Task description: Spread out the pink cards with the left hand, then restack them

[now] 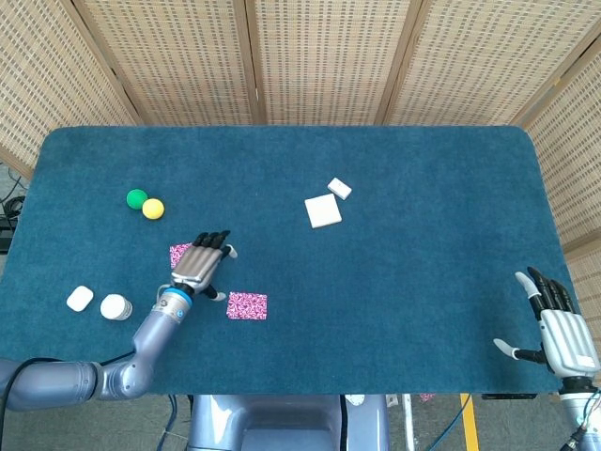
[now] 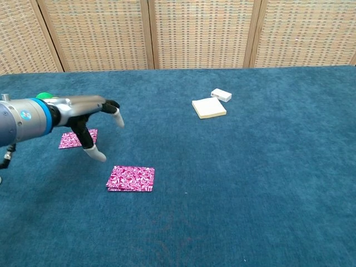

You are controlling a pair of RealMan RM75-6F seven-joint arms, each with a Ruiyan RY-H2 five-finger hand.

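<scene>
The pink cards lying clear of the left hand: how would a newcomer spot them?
Start at the blue table's near edge, left of centre. The two pink cards lie flat just right of the left hand, untouched. The other pink card sits farther back, partly under that hand.

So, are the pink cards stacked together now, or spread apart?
Partly stacked. Two pink cards lie stacked on the table, the other lies separately, partly under the left hand.

Left robot hand [image 1: 199,264] above blue felt table [image 1: 394,282], fingers spread, partly over one patterned pink card [image 1: 178,253]; two other pink cards stacked apart.
</scene>
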